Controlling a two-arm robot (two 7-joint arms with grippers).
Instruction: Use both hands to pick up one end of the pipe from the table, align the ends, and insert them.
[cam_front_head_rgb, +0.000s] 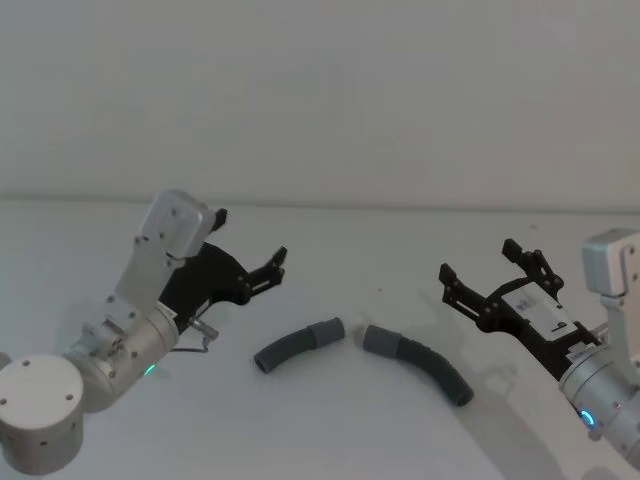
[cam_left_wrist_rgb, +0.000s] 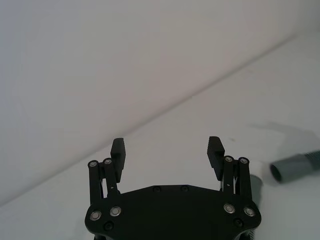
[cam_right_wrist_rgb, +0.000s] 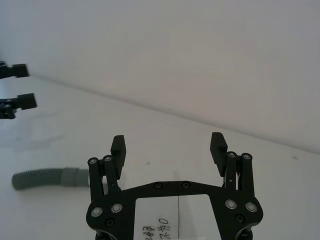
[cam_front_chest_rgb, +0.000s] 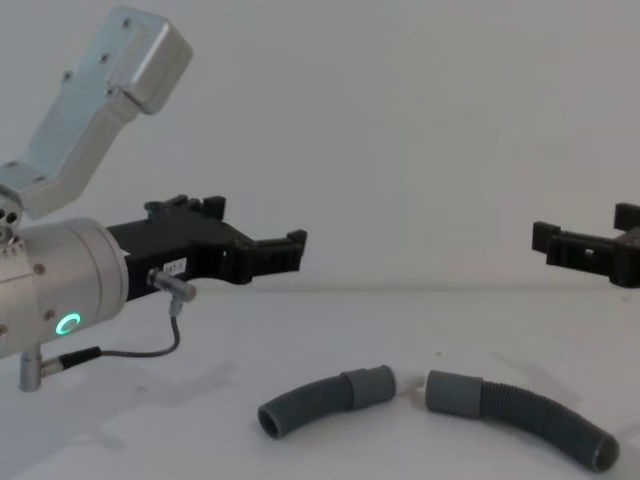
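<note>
Nearest the lens, left gripper (cam_front_head_rgb: 250, 240) poised above the table (cam_front_head_rgb: 330, 430), off to the left of the cuffs (cam_front_head_rgb: 327, 330), fingers spread wide and empty. Opposite, right gripper (cam_front_head_rgb: 480, 262) raised to the right of the cuffs, fingers likewise spread, gripping nothing. Between them, shorter pipe piece (cam_front_head_rgb: 297, 345) and longer pipe piece (cam_front_head_rgb: 425, 362) seen lying flat, cuffs turned toward each other, near but not touching. Nothing lifted; by appearances, grasping, aligning and inserting all yet to be done.
</note>
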